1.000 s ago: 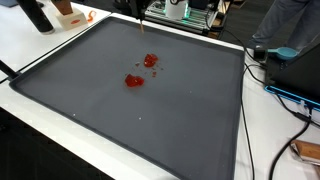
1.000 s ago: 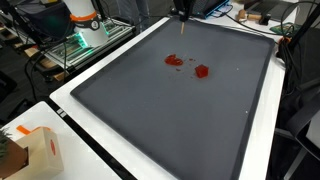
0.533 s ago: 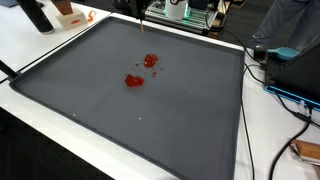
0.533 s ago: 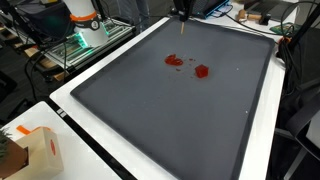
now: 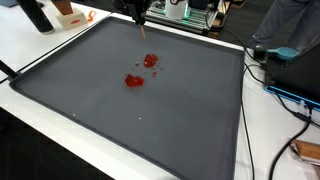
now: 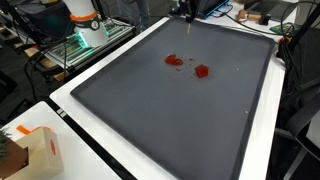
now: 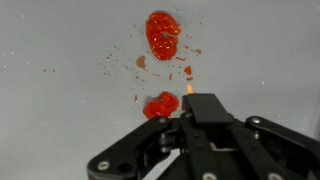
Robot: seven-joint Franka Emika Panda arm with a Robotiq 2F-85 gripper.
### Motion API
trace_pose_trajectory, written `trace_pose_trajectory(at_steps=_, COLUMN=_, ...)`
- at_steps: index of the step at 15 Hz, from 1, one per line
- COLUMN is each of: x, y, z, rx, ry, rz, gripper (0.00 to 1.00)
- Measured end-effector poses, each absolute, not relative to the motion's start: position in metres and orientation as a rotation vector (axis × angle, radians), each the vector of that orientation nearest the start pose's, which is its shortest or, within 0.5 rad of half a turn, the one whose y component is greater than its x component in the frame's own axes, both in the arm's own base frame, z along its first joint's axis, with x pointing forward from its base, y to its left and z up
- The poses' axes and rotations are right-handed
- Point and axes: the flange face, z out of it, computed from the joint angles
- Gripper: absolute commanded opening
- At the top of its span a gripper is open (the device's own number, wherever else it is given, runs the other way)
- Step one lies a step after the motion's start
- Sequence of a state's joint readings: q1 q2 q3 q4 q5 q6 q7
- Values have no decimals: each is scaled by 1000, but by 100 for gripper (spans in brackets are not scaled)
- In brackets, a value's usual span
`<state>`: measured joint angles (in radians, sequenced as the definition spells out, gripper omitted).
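Observation:
Two red squashed pieces lie on a large dark grey mat (image 5: pixel 190 125) (image 6: pixel 160 125). One red piece (image 5: pixel 150 60) (image 6: pixel 174 61) (image 7: pixel 160 105) has small red specks round it. The other red piece (image 5: pixel 134 80) (image 6: pixel 202 71) (image 7: pixel 162 35) lies beside it. My gripper (image 5: pixel 140 17) (image 6: pixel 188 14) (image 7: pixel 190 97) hangs over the mat's far edge, above the pieces. Its jaws are shut on a thin orange stick (image 5: pixel 143 30) (image 6: pixel 190 26) (image 7: pixel 188 90), whose tip pokes out past them. In the wrist view the tip shows just beside the nearer red piece.
The mat lies on a white table (image 5: pixel 40 50) (image 6: pixel 120 150). A small cardboard box (image 6: pixel 35 150) stands at one corner. Cables (image 5: pixel 290 95) run along the table's side, and equipment racks (image 6: pixel 90 35) stand behind it. A person (image 5: pixel 290 25) stands at the far corner.
The gripper with the stick has shifted slightly sideways at the mat's far edge. The red pieces have not moved.

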<state>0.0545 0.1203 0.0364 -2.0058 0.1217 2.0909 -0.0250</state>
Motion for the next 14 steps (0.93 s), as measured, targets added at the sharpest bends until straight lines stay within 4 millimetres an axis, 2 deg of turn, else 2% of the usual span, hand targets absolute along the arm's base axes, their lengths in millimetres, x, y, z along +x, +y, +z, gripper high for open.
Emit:
trace_pose_trajectory(at_steps=6, x=609, y=30, z=365, rx=-2856, ry=-246, rz=-57, gripper=3)
trace_pose_trajectory(at_steps=14, x=647, y=4, z=316, rx=-2638, ry=-249, rz=-121, gripper=3)
